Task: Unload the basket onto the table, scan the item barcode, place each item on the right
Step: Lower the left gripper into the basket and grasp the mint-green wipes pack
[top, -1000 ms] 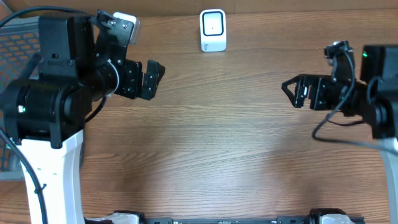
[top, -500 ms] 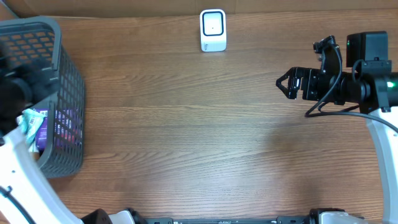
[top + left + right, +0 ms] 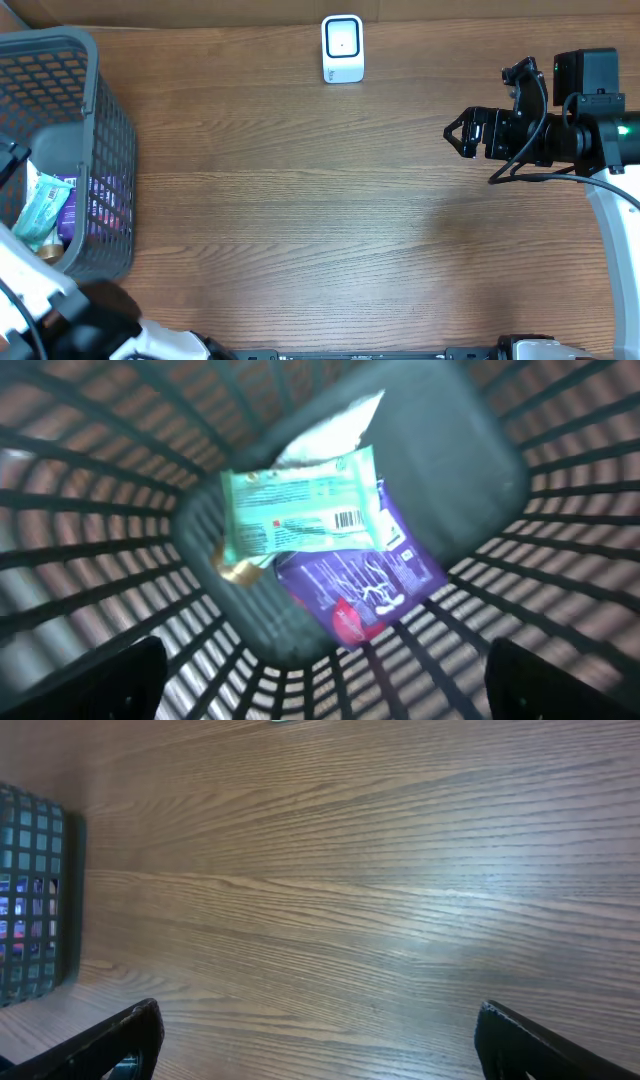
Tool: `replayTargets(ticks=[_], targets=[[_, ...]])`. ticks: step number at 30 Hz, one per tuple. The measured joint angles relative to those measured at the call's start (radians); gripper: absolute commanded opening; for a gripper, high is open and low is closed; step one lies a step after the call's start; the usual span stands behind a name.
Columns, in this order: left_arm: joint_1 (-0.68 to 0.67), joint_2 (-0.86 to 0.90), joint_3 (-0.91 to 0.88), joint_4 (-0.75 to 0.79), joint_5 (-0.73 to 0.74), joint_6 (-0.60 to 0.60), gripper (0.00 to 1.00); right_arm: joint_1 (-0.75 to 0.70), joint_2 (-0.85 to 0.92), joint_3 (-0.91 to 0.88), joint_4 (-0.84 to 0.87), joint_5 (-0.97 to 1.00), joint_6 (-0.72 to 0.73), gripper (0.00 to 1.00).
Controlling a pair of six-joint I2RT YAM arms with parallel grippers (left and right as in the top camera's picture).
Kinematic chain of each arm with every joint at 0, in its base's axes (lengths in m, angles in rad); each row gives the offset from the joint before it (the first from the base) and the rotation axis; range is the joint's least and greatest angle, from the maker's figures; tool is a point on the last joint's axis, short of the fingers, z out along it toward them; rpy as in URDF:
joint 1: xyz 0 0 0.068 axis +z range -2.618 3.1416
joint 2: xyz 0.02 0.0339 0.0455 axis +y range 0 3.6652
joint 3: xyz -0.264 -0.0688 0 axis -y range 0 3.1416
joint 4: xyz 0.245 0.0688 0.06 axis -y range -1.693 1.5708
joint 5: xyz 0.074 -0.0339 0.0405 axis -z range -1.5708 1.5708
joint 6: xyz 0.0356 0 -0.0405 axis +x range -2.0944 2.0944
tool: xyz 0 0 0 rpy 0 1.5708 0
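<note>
Overhead: grey basket (image 3: 100,150) at the left edge of the tabletop (image 3: 300,230), holding green packet (image 3: 40,215) and purple packet (image 3: 62,205). White scanner (image 3: 342,48) at far edge. Right claw (image 3: 462,135) released.
Left wrist: left claw (image 3: 330,685) spread wide above basket; green packet lies barcode-up across purple packet.
Right wrist: wood grain between wide-set fingers (image 3: 110,1040).

The brown wooden tabletop (image 3: 300,220) is showing long, pale-streaked grain. The dark grey plastic lattice basket (image 3: 100,120) is framing a mint-green wrapped packet (image 3: 300,510) bearing a black-and-white barcode (image 3: 347,519), and a purple pouch (image 3: 350,585) carrying white scribbles and a red mark. The small white scanner stand (image 3: 342,48) is showing a blue-outlined face.
</note>
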Motion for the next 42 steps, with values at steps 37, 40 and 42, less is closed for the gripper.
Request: replayTargets(ticks=[37, 40, 42], targets=[[0.005, 0.348, -0.004, 0.085, -0.021, -0.017, 0.86, 0.0, 0.0, 0.0, 0.023, 0.002, 0.003, 1.0], [0.005, 0.348, -0.005, 0.087, -0.031, -0.018, 0.82, 0.0, 0.0, 0.0, 0.023, 0.002, 0.003, 1.0], [0.005, 0.348, -0.005, 0.089, -0.035, -0.019, 0.79, 0.0, 0.0, 0.0, 0.023, 0.002, 0.003, 1.0]])
